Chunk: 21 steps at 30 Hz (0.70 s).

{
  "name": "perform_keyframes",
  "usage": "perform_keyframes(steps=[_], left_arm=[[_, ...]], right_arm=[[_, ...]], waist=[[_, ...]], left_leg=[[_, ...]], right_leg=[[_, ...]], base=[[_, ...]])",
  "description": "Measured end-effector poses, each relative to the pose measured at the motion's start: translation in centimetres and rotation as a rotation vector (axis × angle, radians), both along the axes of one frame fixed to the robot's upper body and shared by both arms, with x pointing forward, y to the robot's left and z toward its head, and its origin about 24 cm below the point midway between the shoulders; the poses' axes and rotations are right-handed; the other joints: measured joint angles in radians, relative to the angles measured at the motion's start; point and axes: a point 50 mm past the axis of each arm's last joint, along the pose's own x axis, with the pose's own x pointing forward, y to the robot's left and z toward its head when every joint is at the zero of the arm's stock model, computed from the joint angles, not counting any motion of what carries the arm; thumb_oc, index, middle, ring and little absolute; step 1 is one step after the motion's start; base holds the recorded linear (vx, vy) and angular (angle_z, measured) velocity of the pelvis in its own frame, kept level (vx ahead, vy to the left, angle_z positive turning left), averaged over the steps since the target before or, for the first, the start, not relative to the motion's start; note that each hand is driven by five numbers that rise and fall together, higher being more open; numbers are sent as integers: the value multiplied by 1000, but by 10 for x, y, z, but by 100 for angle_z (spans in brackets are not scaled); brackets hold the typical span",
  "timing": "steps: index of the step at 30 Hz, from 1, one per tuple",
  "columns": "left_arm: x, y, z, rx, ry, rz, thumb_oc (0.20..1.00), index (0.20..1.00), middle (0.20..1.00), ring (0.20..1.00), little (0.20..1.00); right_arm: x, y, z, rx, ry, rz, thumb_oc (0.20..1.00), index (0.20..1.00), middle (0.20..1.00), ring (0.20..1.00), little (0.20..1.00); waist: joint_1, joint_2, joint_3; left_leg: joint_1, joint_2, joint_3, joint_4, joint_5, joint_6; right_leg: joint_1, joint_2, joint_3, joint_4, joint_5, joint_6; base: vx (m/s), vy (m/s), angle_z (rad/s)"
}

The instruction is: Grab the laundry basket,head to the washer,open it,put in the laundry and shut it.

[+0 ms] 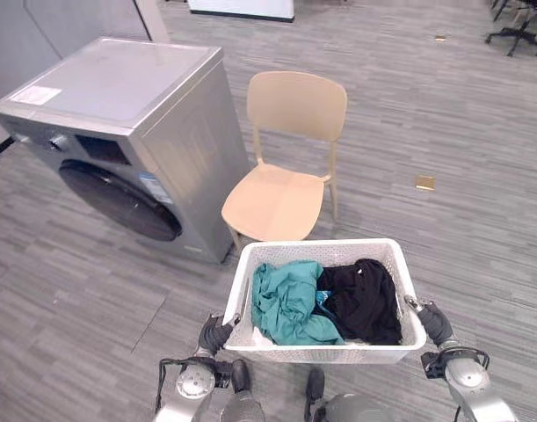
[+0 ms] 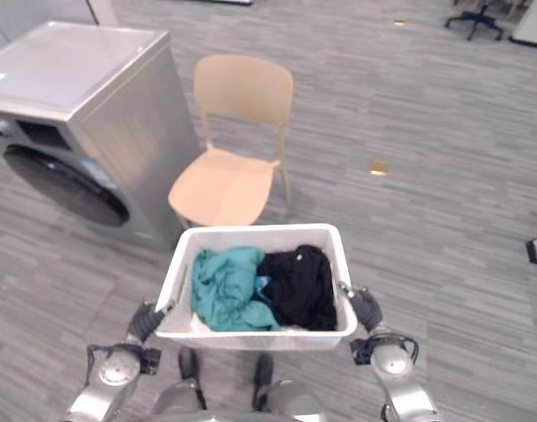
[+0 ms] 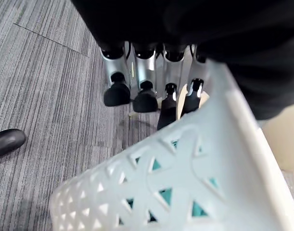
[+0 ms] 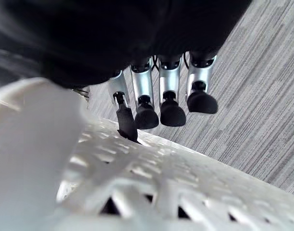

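The left hand point(image 1: 217, 334) and right hand point(image 1: 432, 323) are hooking curled fingers under the white laundry basket point(image 1: 325, 353) rim, carrying teal and black laundry point(image 1: 328, 301); beyond are standing a beige chair point(image 1: 287, 167) and the shut washer point(image 1: 119, 132), its labels unreadable.

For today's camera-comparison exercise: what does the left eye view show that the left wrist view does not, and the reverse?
Left eye view alone: the washer with its door closed, the beige chair, the black garment, and the right hand at the basket's right end. Left wrist view alone: the left hand from close, fingers curled under the basket's rim. Shared: the white laundry basket, the teal garment and grey floor.
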Motion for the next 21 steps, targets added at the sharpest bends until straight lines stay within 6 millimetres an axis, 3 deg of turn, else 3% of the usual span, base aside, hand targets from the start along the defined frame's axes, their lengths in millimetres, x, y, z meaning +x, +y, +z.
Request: perform_keyframes(steps=[1,2,3,4,6,8,10,11,12,13,14,15,17,19,21], left_arm=[[0,0,0,0,0,1,200,200,200,200,200],[0,1,0,3,2,1,200,200,200,200,200],[0,-1,-1,-2,4,0,200,200,200,200,200],[-1,-3,-2,-4,7,-1,200,200,200,200,200],[0,-2,-2,2,5,-2,200,200,200,200,200],[1,-6,-2,-4,1,-9,200,200,200,200,200],[4,-6,-1,-1,-2,-18,200,200,200,200,200],[7,-8,1,2,-10,-32,200,200,200,200,200],[9,-9,3,3,-20,-41,200,200,200,200,200],[9,-8,4,4,-28,-38,200,200,200,200,200],[20,6,14,50,-66,-32,200,200,200,200,200],[23,15,19,78,-78,-27,200,200,200,200,200],[26,24,23,95,-90,-12,200,200,200,200,200],[25,26,24,94,-99,0,200,200,200,200,200],[24,29,25,96,-102,12,200,200,200,200,200]], right_arm=[[0,0,-1,0,4,-3,200,200,200,200,200],[0,0,-1,2,3,-1,200,200,200,200,200],[-2,-1,0,-5,2,0,200,200,200,200,200],[-3,-2,-1,-4,6,-10,200,200,200,200,200],[-2,-2,0,-7,3,-4,200,200,200,200,200],[-2,-5,1,-10,-2,-13,200,200,200,200,200],[-2,-6,2,-13,1,-15,200,200,200,200,200],[-3,-8,2,-15,0,-21,200,200,200,200,200],[-1,-10,5,-25,-11,-19,200,200,200,200,200],[1,-9,8,-30,-23,-5,200,200,200,200,200],[9,4,9,12,-50,5,200,200,200,200,200],[15,12,11,26,-64,27,200,200,200,200,200],[17,20,11,41,-64,48,200,200,200,200,200],[15,23,8,49,-55,56,200,200,200,200,200],[20,26,11,52,-75,73,200,200,200,200,200]], waist=[[1,1,0],[4,-3,0],[-2,-6,2],[2,3,2],[10,7,3],[8,21,5],[0,25,2],[-7,25,-2],[1,43,-20],[2,56,-35],[12,16,-29],[34,15,-28],[36,22,-18],[29,34,-13],[33,28,-13]], left_leg=[[-7,8,-35,-21,16,-2],[-10,8,-43,-26,22,-2],[-22,22,-48,-13,27,-4],[-31,49,-83,11,28,-7],[-37,64,-104,17,29,-5],[-66,49,-171,116,25,-9],[-68,-4,-146,216,15,0],[-65,-44,-126,261,1,20],[-60,-65,-74,258,-48,46],[-42,-78,-74,224,-104,23],[-38,-135,-9,245,-114,68],[-30,-142,39,241,-135,99],[33,-175,50,194,-145,118],[105,-182,58,139,-151,142],[127,-200,64,112,-152,143]], right_leg=[[1,4,7,8,-20,19],[4,2,12,20,-6,-3],[17,1,27,19,-2,-47],[37,9,59,24,-25,-21],[41,2,85,57,-33,-35],[52,-15,133,95,-84,9],[83,-68,154,129,-133,42],[74,-102,158,167,-156,53],[37,-142,183,259,-214,69],[2,-169,178,313,-233,80],[-82,-256,163,422,-224,100],[-131,-284,127,483,-192,87],[-142,-328,64,569,-132,77],[-157,-293,93,540,-166,97],[-200,-280,79,488,-165,100]], base=[[233,172,-28],[355,282,-36],[479,398,-50],[518,501,-61],[498,494,-60],[525,529,-57],[254,359,-44],[154,286,-32],[104,263,-52],[183,481,-83],[157,412,-101],[195,390,-94],[135,200,-35],[84,113,-5],[117,96,-5]])
